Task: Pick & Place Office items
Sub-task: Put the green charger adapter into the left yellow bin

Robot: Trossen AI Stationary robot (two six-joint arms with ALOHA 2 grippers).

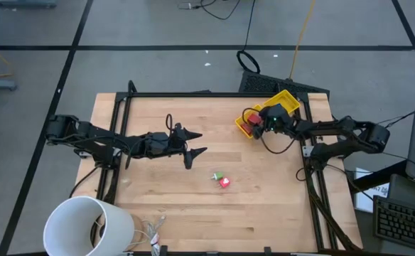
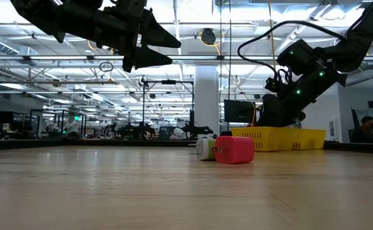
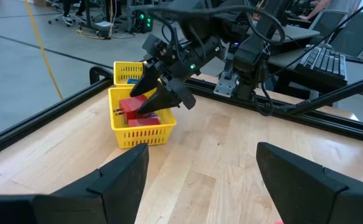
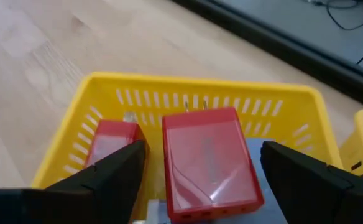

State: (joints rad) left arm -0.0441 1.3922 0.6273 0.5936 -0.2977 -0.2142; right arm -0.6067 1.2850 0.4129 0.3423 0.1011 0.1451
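Note:
My right gripper (image 4: 203,168) stands open over the near end of a yellow bin (image 4: 200,87). Its fingers stand on either side of a red block (image 4: 209,143), with a gap on each side. That block sits tilted and raised in the bin beside a second red block (image 4: 110,140). On the bare table lie a bright pink-red bit (image 1: 224,183) and a green bit (image 1: 217,176), side by side. My left gripper (image 1: 202,142) hangs open above the table's middle left, well clear of the wood, with nothing between its fingers.
A big white cylinder (image 1: 87,226) stands at the table's near left corner, with loose cords beside it. A black frame rail (image 3: 306,109) runs along the table edges. A second yellow bin section (image 1: 282,99) sits at the far right. Open wood lies around the two bits.

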